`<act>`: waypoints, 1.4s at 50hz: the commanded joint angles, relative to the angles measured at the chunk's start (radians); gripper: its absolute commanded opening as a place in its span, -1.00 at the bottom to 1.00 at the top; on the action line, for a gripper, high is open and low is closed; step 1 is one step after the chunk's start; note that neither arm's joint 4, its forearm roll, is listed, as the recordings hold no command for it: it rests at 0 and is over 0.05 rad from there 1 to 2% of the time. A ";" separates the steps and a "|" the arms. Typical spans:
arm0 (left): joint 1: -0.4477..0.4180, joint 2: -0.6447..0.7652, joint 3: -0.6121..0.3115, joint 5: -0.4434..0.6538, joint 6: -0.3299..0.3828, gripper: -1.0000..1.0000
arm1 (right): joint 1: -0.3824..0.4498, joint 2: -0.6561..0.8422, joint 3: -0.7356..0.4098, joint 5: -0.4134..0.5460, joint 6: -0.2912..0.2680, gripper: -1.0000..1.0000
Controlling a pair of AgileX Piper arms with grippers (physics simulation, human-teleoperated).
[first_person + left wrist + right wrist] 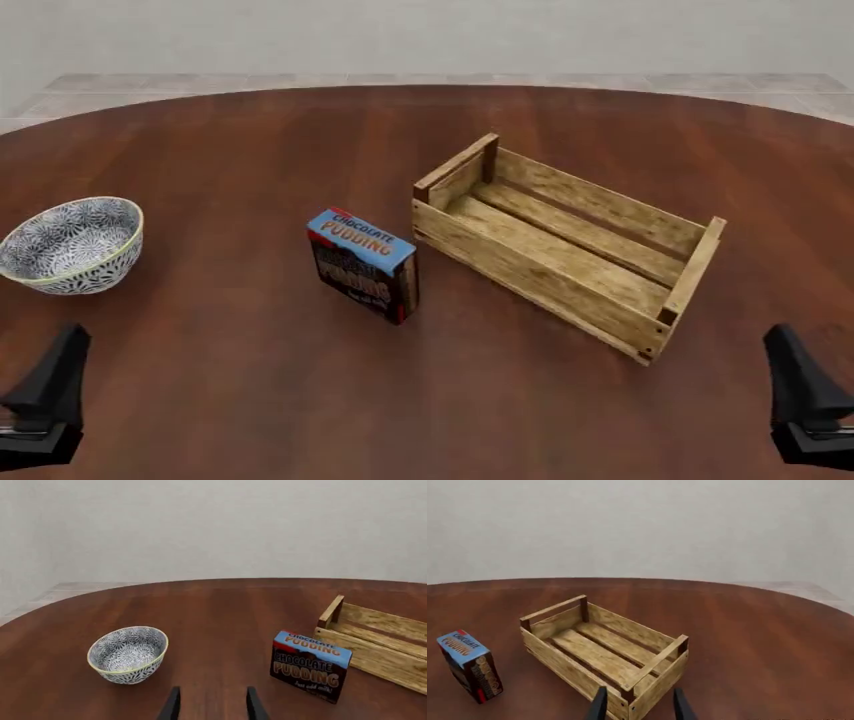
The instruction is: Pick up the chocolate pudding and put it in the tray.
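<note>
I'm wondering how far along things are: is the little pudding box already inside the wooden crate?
No, the chocolate pudding stands upright on the table just left of the tray, which holds nothing.

chocolate pudding [363,262]: blue top with red letters edged in white, dark brown front with orange-brown letters, red edges.
tray [567,243]: light yellow-brown wood with rough grain, darker brown corner posts.
bowl [72,244]: white with a fine dark blue flower-like pattern inside and outside, thin yellow-green rim.
table [240,380]: dark red-brown wood with long grain lines.
left gripper [212,706]: black fingers; the bowl's pattern is to their left, the carton's colours to their right.
right gripper [639,705]: black fingers, just before the pale wood.
wall [213,525]: plain pale grey.
</note>
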 commanded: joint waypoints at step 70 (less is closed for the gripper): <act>0.000 0.006 -0.003 -0.001 0.000 1.00 | 0.319 0.827 -0.877 0.232 -0.172 1.00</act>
